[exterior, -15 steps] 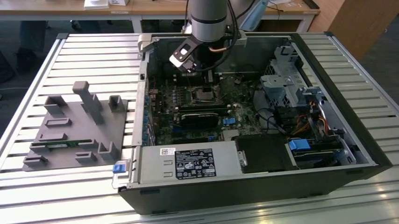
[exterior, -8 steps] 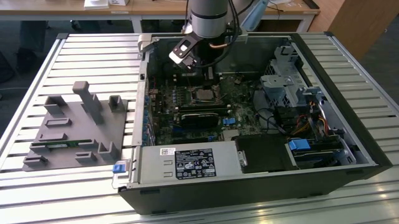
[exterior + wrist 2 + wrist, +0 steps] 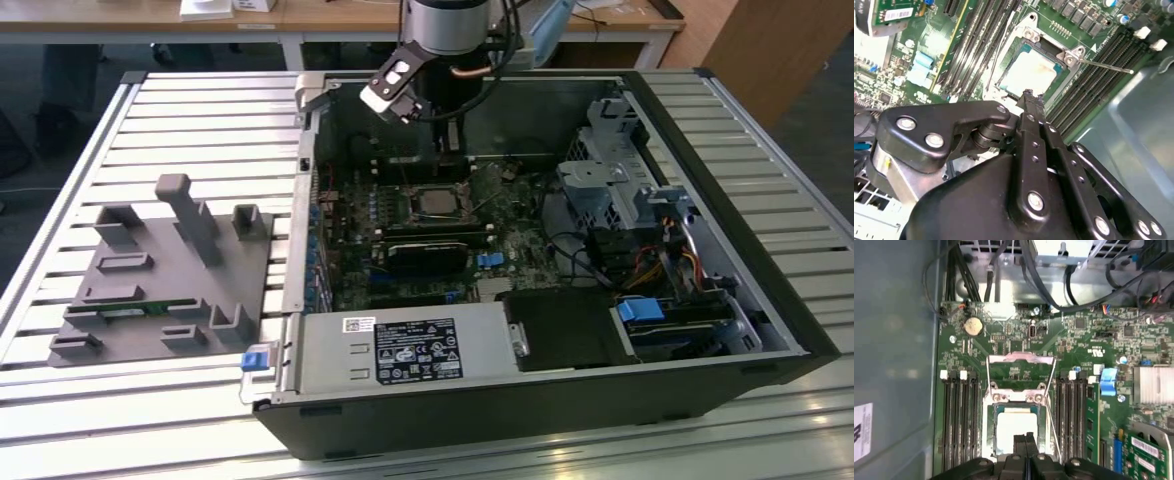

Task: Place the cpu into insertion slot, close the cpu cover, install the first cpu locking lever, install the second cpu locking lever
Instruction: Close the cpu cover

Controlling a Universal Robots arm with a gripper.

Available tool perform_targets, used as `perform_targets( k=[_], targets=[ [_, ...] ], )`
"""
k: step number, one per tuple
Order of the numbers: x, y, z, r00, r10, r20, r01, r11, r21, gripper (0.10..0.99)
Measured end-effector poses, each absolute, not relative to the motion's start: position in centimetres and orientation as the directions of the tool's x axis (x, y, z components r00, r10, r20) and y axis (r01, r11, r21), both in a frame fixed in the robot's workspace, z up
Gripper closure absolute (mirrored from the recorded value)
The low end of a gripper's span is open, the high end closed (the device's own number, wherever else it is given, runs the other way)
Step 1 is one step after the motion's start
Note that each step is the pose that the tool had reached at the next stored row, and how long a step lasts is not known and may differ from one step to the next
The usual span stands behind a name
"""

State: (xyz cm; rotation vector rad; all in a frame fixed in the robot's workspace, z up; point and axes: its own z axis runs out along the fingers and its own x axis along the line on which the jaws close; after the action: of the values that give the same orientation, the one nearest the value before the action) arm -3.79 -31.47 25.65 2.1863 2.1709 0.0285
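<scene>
A silver-grey cylindrical wrist segment (image 3: pixel 447 25) is seen, flanked by black cables (image 3: pixel 505 42) and a white-and-black camera block (image 3: pixel 395 85); the matte black linked end effector (image 3: pixel 1029 97) is studded with silver screws (image 3: pixel 1035 201).

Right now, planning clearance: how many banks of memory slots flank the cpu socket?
2: the first bank runs along one side of the insertion slot, the second bank along the opposite side. None seems hidden.

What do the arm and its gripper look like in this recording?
The arm ends in a silvery-grey cylindrical wrist, with black cables running alongside. A small white-and-black module is mounted at its side. The gripper is matte black, built from flat bar linkages pinned with shiny silver screws and narrowing to two slim fingers.
</scene>
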Motion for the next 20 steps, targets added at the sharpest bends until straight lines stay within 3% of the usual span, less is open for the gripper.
perform_targets(
  k=[9, 14, 20],
  targets=[
    [-3.83, -32.25, 25.63, 0.008, 1.0, -0.025, 0.998, -0.007, 0.055, 0.98],
    [-3.07, -32.31, 25.62, 0.008, 1.0, -0.022, 1.0, -0.007, 0.021, 0.98],
    [-3.04, -32.31, 25.79, 0.008, 1.0, 0.002, 1.0, -0.008, 0.018, 0.98]
  ],
)
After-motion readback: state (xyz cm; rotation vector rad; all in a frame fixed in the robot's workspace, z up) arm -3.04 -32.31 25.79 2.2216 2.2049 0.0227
